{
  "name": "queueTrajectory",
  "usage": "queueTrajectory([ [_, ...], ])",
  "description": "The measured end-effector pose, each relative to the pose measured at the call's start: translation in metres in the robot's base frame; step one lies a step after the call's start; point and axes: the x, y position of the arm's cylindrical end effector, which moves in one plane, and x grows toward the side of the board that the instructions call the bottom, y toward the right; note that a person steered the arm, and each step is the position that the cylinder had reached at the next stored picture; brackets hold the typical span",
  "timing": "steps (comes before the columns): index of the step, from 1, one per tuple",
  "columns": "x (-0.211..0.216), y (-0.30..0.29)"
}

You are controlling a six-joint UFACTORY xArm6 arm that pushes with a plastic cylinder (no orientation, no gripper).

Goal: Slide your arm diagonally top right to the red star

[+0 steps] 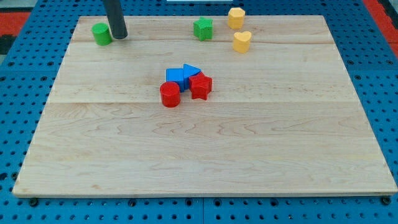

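The red star (pixel 201 86) lies near the board's middle, touching a blue cube (pixel 176 77) and a blue triangle (pixel 191 70) at its upper left. A red cylinder (pixel 170 94) stands just left of the star. My tip (pixel 119 36) rests on the board at the view's top left, just right of a green cylinder (pixel 101 33). The tip is far to the upper left of the red star.
A green star-like block (pixel 203 28) sits at the top middle. A yellow hexagonal block (pixel 236 17) and a yellow heart (pixel 242 41) lie at the top right. The wooden board (pixel 205 155) lies on a blue pegboard.
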Motion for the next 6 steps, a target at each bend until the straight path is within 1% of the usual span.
queueTrajectory([
  [2,0.009,0.000],
  [3,0.018,0.010],
  [5,0.015,0.081],
  [6,0.034,0.125],
])
